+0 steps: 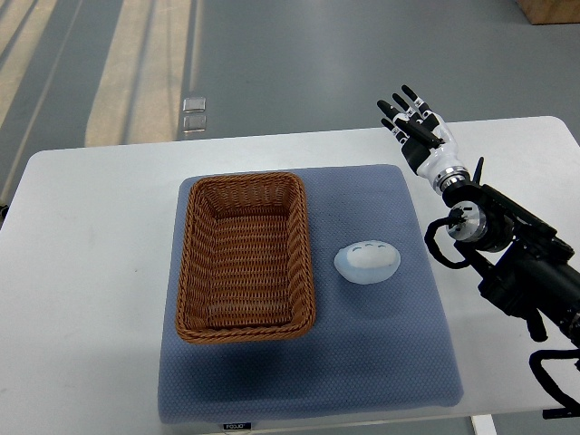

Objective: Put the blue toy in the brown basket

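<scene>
A pale blue egg-shaped toy [367,262] lies on the blue-grey mat [381,353], just right of the brown wicker basket [186,272]. The basket holds nothing. My right hand [410,116] hovers over the table's far right part, beyond the mat's back right corner and well apart from the toy. Its fingers are spread and hold nothing. Its black forearm [507,249] runs in from the lower right edge. No left arm shows.
The mat lies on a white table [82,272] with rounded corners. The grey floor shows beyond the far edge, with a small clear object [192,112] lying on it. A brown box corner [548,9] sits at the top right.
</scene>
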Tool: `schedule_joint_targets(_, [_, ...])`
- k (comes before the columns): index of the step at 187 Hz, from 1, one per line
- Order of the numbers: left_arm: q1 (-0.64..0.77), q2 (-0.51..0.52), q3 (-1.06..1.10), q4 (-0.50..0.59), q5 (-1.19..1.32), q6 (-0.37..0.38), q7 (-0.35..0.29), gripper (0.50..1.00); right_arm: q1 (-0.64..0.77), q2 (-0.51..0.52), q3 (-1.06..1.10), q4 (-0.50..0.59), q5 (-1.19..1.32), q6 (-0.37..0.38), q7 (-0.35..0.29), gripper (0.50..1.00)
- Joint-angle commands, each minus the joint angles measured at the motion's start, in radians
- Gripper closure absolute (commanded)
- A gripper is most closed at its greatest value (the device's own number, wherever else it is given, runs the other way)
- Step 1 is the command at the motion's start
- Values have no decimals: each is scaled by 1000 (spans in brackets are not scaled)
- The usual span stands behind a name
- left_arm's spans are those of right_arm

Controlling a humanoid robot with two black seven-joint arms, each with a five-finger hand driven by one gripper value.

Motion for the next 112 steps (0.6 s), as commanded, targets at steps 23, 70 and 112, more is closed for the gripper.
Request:
schedule_joint_targets(23, [0, 0, 0, 3, 0, 0, 0, 500, -1, -3, 0, 0, 0, -1, 0, 587])
schedule_joint_targets(70, [0, 0, 0, 2, 0, 0, 0, 500, 2, -6, 0, -6, 0, -1, 0, 587])
schedule_joint_targets(112, [0, 0, -2, 2, 0, 0, 0, 500, 17, -11, 0, -6, 0, -5, -3, 587])
